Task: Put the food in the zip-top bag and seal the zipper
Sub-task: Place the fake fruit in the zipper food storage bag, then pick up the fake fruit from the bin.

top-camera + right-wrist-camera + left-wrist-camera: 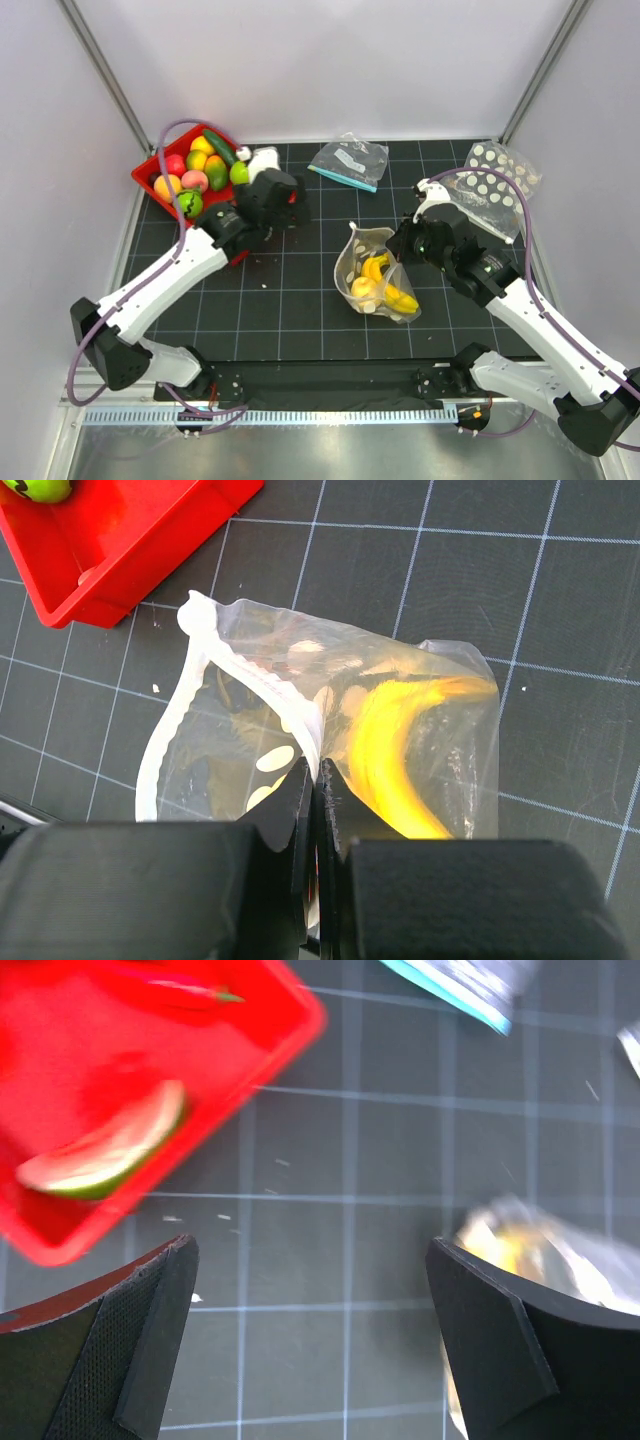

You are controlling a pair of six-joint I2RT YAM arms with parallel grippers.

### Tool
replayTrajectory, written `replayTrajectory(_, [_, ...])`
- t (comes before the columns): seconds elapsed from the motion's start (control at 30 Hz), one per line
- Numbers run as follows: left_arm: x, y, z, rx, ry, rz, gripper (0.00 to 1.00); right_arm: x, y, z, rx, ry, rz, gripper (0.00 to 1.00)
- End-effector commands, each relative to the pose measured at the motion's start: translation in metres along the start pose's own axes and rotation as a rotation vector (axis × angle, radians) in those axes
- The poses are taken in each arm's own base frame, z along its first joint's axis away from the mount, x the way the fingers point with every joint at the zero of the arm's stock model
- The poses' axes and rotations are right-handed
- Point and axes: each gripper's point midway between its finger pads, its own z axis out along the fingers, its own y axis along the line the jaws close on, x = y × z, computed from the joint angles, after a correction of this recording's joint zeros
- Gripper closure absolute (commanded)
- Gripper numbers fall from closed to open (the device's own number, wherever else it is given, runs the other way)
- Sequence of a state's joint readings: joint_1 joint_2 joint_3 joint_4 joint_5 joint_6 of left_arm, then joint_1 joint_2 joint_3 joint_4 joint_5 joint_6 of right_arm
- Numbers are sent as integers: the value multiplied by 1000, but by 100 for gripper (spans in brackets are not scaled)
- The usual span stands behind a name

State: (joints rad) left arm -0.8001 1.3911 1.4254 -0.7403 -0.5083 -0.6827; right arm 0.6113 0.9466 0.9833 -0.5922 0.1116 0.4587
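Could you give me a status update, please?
Left tool open, empty, near red tray. Right tool shut on zip-top bag rim. Bananas inside, zipper open, more food in tray.

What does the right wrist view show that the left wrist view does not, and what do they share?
Right wrist only: the right gripper pinched shut on the zip-top bag at its zipper, with a yellow banana inside. Left wrist only: the left gripper open and empty, a watermelon wedge in the red tray, and a corner of a teal-strip bag. Both: the red tray, the black grid mat and the zip-top bag, blurred in the left view.
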Motion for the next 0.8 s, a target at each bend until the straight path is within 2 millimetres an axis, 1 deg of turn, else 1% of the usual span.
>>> replayTrajectory(0.0, [-20,37,7,-75,-68,-148,0,-14,5,-8,-20,-55,2,98])
replayTrajectory(0.03, [-30,44,8,-71,-100,-197,0,-15,5,-8,-23,-56,3,98])
replayTrajectory(0.07, [-36,63,16,-109,-113,-239,0,-15,5,-9,-25,-56,3,98])
replayTrajectory(0.1, [-42,72,18,-130,-135,-297,0,-15,5,-9,-24,-58,4,98])
replayTrajectory(0.13, [-51,90,21,-175,-163,-351,0,-15,6,-9,-27,-58,3,98])
replayTrajectory(0.2, [-64,105,22,-214,-203,-431,0,-15,6,-10,-29,-61,2,97])
replayTrajectory(0.23, [-73,118,23,-242,-225,-463,0,-16,6,-10,-29,-62,2,98])
replayTrajectory(0.3, [-85,128,27,-269,-244,-486,0,-15,6,-11,-32,-63,4,97])
replayTrajectory(0.33, [-89,137,30,-294,-245,-468,0,-16,7,-11,-35,-66,3,98])
replayTrajectory(0.37, [-99,139,35,-305,-252,-443,0,-16,7,-11,-38,-65,2,98])
replayTrajectory(0.43, [-108,144,41,-329,-247,-343,0,-16,8,-12,-43,-64,3,98])
replayTrajectory(0.47, [-120,151,37,-371,-268,-273,0,-15,8,-12,-47,-62,2,98])
replayTrajectory(0.5, [-118,156,47,-401,-254,-232,0,-15,9,-12,-51,-61,3,97])
replayTrajectory(0.57, [-121,171,56,-456,-263,-202,0,-15,11,-12,-60,-64,4,98])
replayTrajectory(0.6, [-114,178,68,-477,-237,-201,0,-15,12,-12,-67,-64,4,97])
replayTrajectory(0.63, [-113,192,76,-499,-221,-216,0,-14,12,-12,-69,-61,4,97])
replayTrajectory(0.67, [-109,198,83,-509,-203,-224,0,-14,13,-13,-73,-62,4,98])
replayTrajectory(0.7, [-100,205,97,-529,-169,-213,0,-14,13,-13,-75,-64,4,98])
replayTrajectory(0.73, [-97,213,104,-539,-149,-201,0,-13,13,-12,-74,-62,2,98])
replayTrajectory(0.77, [-92,214,111,-529,-119,-158,0,-14,13,-12,-75,-64,1,98])
